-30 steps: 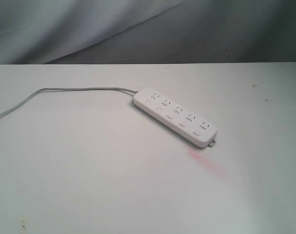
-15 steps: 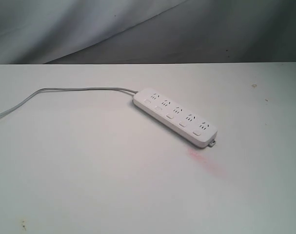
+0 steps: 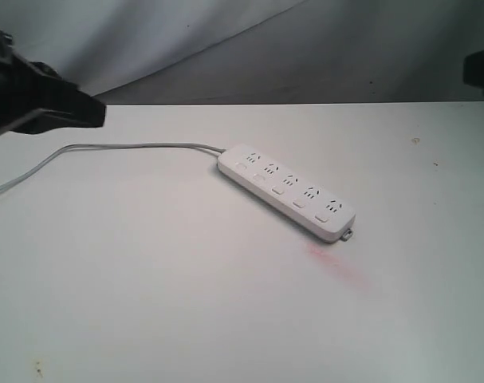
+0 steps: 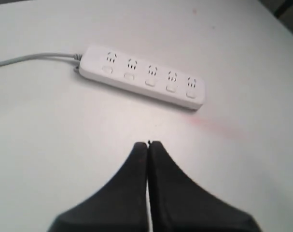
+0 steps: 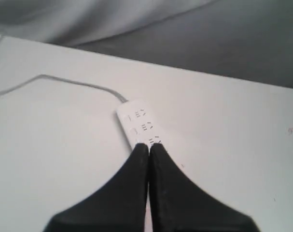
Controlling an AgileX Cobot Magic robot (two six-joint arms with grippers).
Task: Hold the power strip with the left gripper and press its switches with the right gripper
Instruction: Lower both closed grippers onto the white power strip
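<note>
The white power strip [image 3: 287, 191] lies slantwise on the white table, its grey cord [image 3: 130, 147] running off to the left. A row of small white switches [image 3: 299, 203] runs along its near side. In the left wrist view the whole power strip [image 4: 142, 77] shows with its switches [image 4: 150, 82] beyond my left gripper [image 4: 147, 144], which is shut and empty. At the exterior view's left edge, the left gripper [image 3: 94, 112] hangs high and far from the strip. My right gripper [image 5: 149, 146] is shut and empty, covering part of the power strip [image 5: 136, 121]. Only a dark corner of the right arm [image 3: 481, 70] shows.
A faint pink stain [image 3: 337, 267] marks the table [image 3: 186, 287] just in front of the strip's right end. A grey cloth backdrop [image 3: 226, 48] hangs behind the table's far edge. Small specks dot the table at far right [image 3: 415, 140].
Both arms have entered the exterior view: the left gripper at the upper left edge, a corner of the right arm at the upper right. The power strip has not moved.
</note>
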